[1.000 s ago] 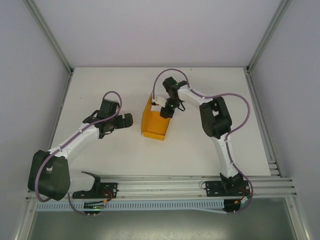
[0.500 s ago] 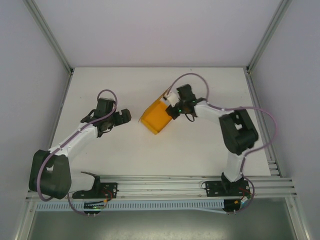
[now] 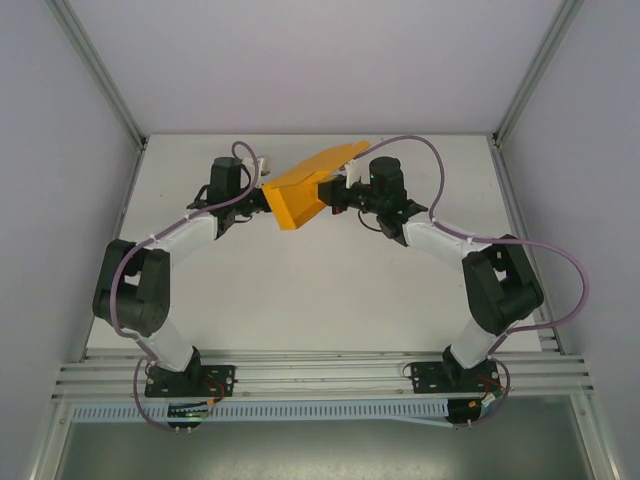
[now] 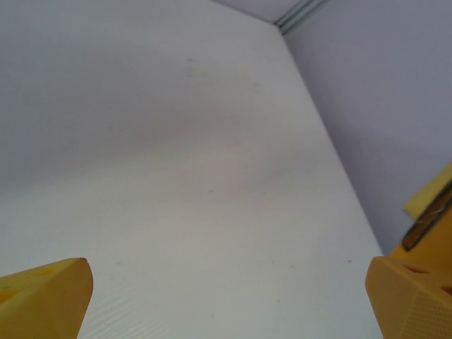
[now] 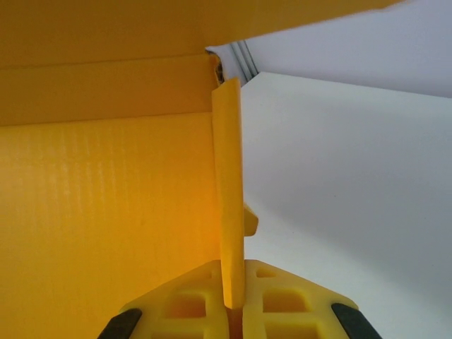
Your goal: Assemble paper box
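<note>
Now: paper box (image 3: 300, 195) sits at the far-centre of the table (image 3: 300, 300), close to the far edge, between the two grippers. It is orange-yellow card, partly folded and tilted. The blunt low end points twd the left. A long flap (image 3: 340, 155) rises twd the far right, its tip just short of the far edge line in top view. Box looks lifted off the surface, but contact underneath can't be judged from above.

Right gripper (image 3: 338, 192) comes in from the right side, jaws together on a thin card wall of the box. In the right wrist view that wall (image 5: 229, 183) is seen edge-on, running straight up out of the slot between the yellow pads (image 5: 176, 304). A broad box panel (image 5: 106, 198) lies to the left of it, w/ a fold line across near the top. White table shows to the right.

Left gripper (image 3: 258, 200) is at the box's left end, just beside it. Touching or not: can't tell from top view. In the left wrist view the jaws stand wide apart, w/ the yellow fingertips (image 4: 42, 296) in the two bottom corners and bare table between them. A sliver of the box shows at the right edge of that view, above the right-hand fingertip and outside the gap.

Both arms reach in from their bases at the near edge, elbows out twd the left and right edges.
</note>
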`<state>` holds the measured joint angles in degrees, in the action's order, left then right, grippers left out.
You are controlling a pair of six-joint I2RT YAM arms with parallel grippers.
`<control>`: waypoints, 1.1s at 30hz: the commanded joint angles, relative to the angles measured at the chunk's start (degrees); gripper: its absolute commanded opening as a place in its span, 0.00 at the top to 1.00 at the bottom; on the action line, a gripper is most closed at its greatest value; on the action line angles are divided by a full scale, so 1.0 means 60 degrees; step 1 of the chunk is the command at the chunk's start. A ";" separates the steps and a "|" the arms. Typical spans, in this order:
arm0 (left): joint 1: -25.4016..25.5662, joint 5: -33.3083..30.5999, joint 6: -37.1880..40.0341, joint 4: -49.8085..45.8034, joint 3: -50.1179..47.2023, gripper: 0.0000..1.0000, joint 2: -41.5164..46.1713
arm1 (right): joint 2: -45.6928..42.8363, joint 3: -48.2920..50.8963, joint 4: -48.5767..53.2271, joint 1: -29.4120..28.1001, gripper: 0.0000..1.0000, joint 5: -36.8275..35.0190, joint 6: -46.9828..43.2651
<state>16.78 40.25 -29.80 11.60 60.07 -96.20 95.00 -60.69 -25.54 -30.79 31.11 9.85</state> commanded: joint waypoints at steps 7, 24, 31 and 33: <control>0.0573 0.1686 0.0593 0.0559 0.1233 0.01 -0.0639 | -0.0118 0.0011 0.1338 -0.0894 1.00 -0.2775 -0.0965; 0.2286 0.0736 0.3544 -0.2608 0.4465 0.01 -0.1639 | 0.0899 -0.1395 0.4022 -0.2020 1.00 -0.5528 -0.0461; 0.2448 0.0421 0.4209 -0.2140 0.3269 0.01 -0.0742 | 0.0613 -0.1161 0.3516 -0.1490 1.00 -0.4838 0.0325; 0.2441 -0.0643 0.4011 -0.2125 0.2884 0.02 -0.0515 | 0.0307 -0.0738 0.2852 -0.1316 1.00 -0.4200 0.0546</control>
<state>21.98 26.87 -11.49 -6.57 78.72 -106.67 95.48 -67.37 -4.27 -38.15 -4.60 11.18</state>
